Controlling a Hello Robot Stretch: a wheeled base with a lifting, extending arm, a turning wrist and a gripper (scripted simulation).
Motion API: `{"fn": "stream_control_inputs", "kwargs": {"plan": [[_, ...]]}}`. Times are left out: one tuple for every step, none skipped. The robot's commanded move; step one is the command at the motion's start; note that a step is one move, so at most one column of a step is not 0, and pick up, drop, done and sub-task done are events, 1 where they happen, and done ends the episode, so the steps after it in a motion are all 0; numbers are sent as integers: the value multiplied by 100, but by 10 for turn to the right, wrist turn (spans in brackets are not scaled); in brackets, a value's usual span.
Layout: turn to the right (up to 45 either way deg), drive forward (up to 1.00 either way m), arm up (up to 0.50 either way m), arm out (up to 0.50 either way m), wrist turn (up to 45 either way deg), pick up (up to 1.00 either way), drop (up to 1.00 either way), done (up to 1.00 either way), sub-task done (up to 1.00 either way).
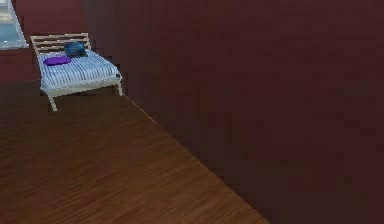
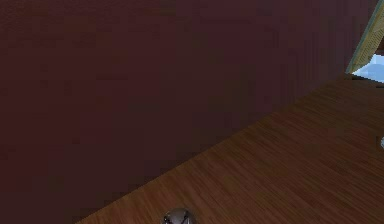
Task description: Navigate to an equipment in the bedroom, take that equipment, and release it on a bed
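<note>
A bed (image 1: 80, 72) with a pale wooden frame and blue striped bedding stands at the far left of the forward view, against the back wall. On it lie a purple cushion (image 1: 57, 61) and a dark blue rounded thing (image 1: 75, 48) near the headboard. In the arm side view, a small grey rounded piece that looks like the gripper (image 2: 180, 217) pokes up from the bottom edge over the wooden floor. I cannot tell whether it holds anything.
A long dark red wall (image 1: 260, 90) runs down the forward view's right and is close in the arm side view (image 2: 150, 90). Brown wooden floor (image 1: 90, 160) lies open toward the bed. A window (image 1: 10, 30) sits above the bed's left; another bright opening (image 2: 372, 68) is at the arm side view's right.
</note>
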Motion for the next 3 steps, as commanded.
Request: {"fn": "stream_control_inputs", "kwargs": {"plan": [[0,0,-30,0,0,0,0,0,0],[0,0,0,0,0,100,0,0,0],[0,0,10,0,0,0,0,0,0]]}}
